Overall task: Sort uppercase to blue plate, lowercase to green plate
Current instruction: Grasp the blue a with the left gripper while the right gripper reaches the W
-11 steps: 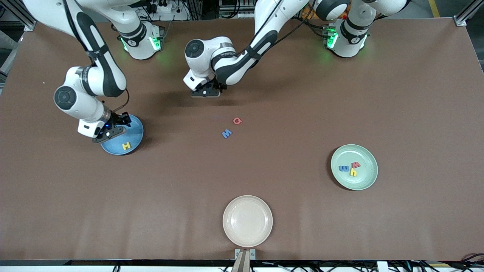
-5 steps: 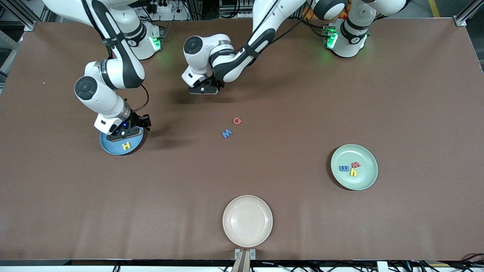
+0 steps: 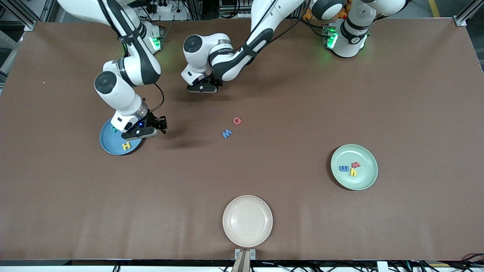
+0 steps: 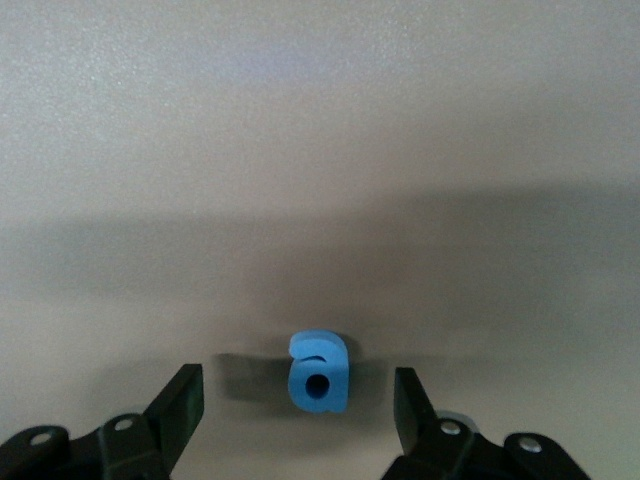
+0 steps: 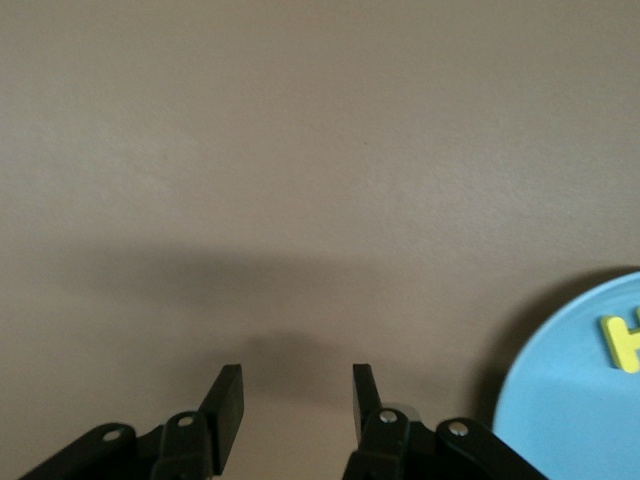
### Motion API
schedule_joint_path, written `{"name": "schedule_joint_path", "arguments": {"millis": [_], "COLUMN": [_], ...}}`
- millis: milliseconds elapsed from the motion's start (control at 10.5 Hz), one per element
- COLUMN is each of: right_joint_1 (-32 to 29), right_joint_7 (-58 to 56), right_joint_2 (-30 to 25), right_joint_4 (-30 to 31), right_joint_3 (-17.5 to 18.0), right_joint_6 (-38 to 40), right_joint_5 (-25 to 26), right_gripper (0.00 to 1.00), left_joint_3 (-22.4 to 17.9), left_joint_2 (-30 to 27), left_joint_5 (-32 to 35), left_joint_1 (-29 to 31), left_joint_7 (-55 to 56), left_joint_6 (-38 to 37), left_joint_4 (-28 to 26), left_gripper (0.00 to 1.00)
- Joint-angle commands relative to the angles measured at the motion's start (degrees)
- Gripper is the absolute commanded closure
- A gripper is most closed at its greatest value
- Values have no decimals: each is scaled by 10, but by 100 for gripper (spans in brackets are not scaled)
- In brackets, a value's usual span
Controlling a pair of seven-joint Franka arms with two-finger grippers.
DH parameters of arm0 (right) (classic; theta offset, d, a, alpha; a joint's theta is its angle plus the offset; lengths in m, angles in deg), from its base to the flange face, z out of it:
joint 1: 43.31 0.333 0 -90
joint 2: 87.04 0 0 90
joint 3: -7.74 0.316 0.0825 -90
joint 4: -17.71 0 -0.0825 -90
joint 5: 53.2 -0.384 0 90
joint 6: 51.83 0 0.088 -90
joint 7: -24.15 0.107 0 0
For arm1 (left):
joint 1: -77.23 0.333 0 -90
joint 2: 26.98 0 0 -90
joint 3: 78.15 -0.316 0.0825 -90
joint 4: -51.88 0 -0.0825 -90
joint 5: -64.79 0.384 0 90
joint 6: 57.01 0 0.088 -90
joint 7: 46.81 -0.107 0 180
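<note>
Table (image 3: 340,94), brown, carrying three plates and eight foam letters, as we count them. Blue plate (image 3: 109,141) lies toward the right arm's end; on it we see the yellow H (image 3: 126,145) and, partly under the arm, a teal-green R (image 3: 113,129). Green plate (image 3: 363,177) lies toward the left arm's end and holds three lowercase letters close together: blue m (image 3: 344,168), red w (image 3: 356,164) and yellow h (image 3: 353,172). Cream plate (image 3: 247,221) sits at the table edge nearest the front camera, midway along it. Blue M (image 3: 226,133) and red G (image 3: 237,121) lie on bare table near the middle, just beside each other, the M nearer the front camera. Right gripper (image 5: 295,395) hangs over bare table just beside the blue plate's rim, on the side toward the table's middle; its fingers (image 5: 228,400) stand parted with nothing between them, and in its wrist view we see the plate's edge and part of the H. Left gripper (image 4: 300,400) is low over the table, farther from the front camera than the G and M, toward the robots' bases; its fingers (image 4: 185,395) stand apart on either side of a small blue rounded letter (image 4: 319,372), which lies flat on the table between them, touching neither.
</note>
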State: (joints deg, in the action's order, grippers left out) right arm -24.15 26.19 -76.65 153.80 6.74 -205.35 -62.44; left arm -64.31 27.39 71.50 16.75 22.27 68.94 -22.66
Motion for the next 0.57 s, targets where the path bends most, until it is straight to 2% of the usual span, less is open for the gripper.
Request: {"name": "schedule_joint_path", "arguments": {"millis": [0, 95, 285, 380, 474], "right_joint_1": [5, 5, 7, 17, 21], "right_joint_7": [16, 20, 32, 35, 40], "right_joint_2": [19, 23, 44, 50, 59], "right_joint_4": [-25, -29, -51, -61, -69], "right_joint_3": [5, 6, 9, 9, 9], "right_joint_6": [-2, -2, -3, -3, -3], "right_joint_5": [-15, -15, -15, -14, -10], "right_gripper": [55, 57, 57, 55, 43], "left_joint_3": [-1, -2, -1, -1, -1], "left_joint_2": [10, 12, 14, 15, 16], "left_joint_5": [12, 12, 12, 12, 12], "left_joint_1": [-4, -4, -4, -4, -5], "left_joint_7": [9, 9, 11, 13, 14], "left_joint_6": [2, 3, 4, 4, 5], "left_joint_4": [15, 15, 15, 15, 15], "left_gripper": [32, 35, 36, 37, 40]}}
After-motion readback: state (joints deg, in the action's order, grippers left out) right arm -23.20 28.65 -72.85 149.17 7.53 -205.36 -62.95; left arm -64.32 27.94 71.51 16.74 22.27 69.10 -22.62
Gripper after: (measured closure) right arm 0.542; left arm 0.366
